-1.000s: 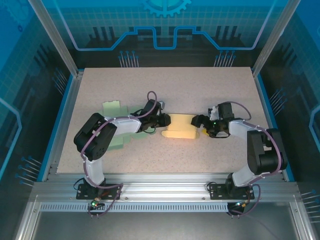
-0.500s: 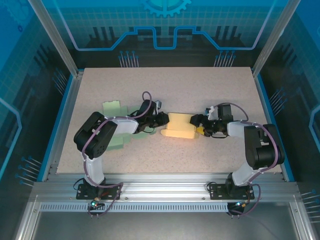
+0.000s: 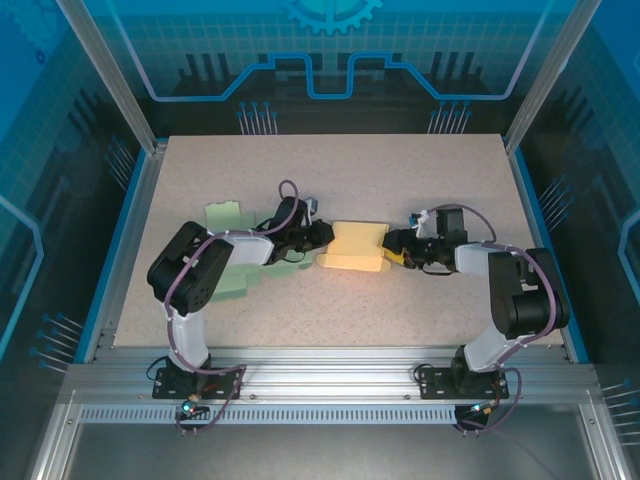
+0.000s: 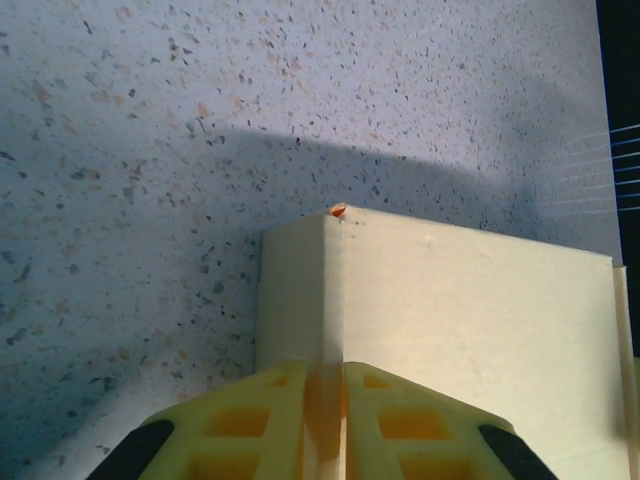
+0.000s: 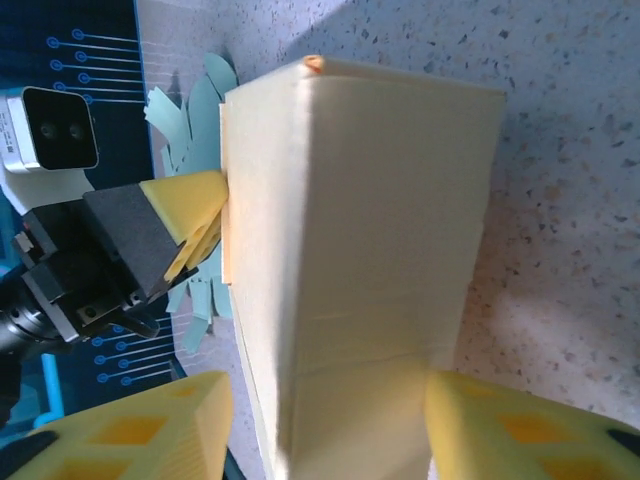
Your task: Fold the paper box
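The left gripper (image 4: 325, 378) is clenched on a corner of the pale yellow paper box (image 4: 450, 330); the right gripper (image 5: 325, 392) straddles it, grip unclear; squeezing could buckle its walls

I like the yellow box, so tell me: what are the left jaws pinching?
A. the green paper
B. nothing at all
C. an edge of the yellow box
C: in the left wrist view the left jaws are shut on a thin upright edge of the box, while the green paper lies apart from it, partly under the left arm.
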